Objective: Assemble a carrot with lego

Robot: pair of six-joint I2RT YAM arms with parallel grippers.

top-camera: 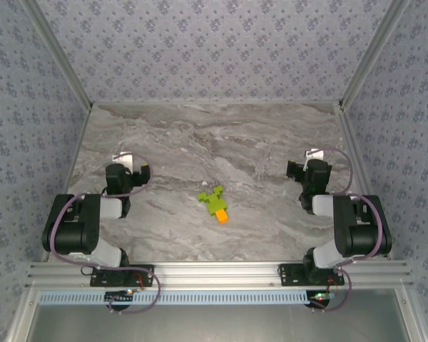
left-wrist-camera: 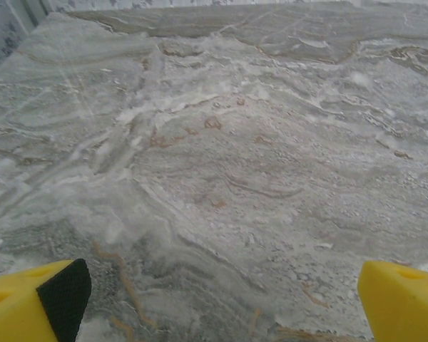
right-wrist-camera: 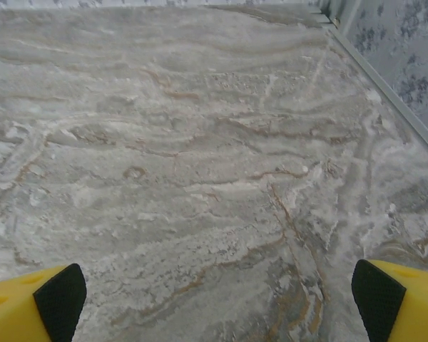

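Since the carrot (top-camera: 215, 201) lies at frame centre on the surface (top-camera: 164, 142) as one joined piece, green leaves upper left, orange tip lower right, assembly looks finished. Left fingers (left-wrist-camera: 28, 306) and right fingers (right-wrist-camera: 406, 299) stand spread wide, holding nothing.

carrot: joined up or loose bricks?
Looks joined: the carrot lies as one cluster, orange brick against the green bricks. Too small to tell if studs are seated.
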